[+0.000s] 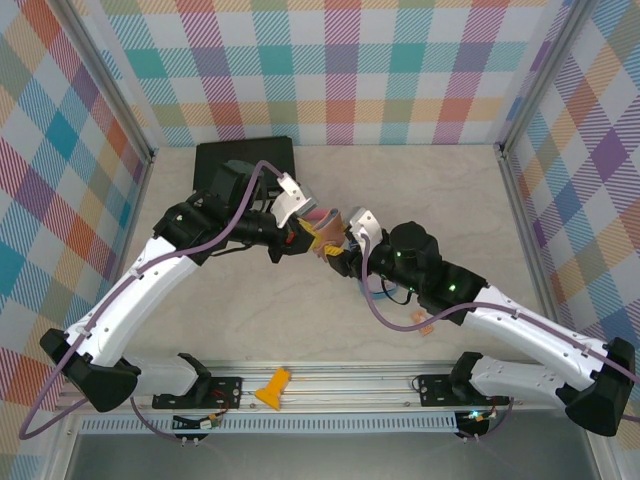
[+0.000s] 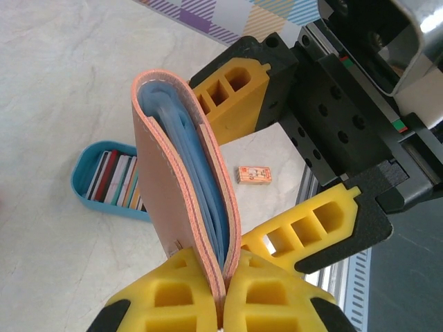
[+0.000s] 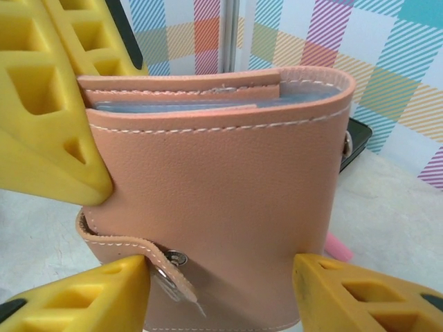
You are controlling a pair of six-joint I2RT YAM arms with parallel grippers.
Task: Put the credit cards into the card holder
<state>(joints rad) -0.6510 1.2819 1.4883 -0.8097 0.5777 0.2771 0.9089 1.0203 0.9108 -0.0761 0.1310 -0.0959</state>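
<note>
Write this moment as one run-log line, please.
left gripper: shut on card holder | right gripper: open, straddling it | credit cards: in blue tray

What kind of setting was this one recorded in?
Most likely a lab robot test cell, not a home or shop: plaid-printed wall panels on an aluminium frame box in a pale marble-look table, with a metal mounting rail along its near edge.

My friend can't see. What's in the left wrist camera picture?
The left gripper pinches one edge of a folded pinkish-brown card holder with blue pockets inside. The right gripper stands open behind it. On the table lie a blue tray of cards and a small orange tag.
</note>
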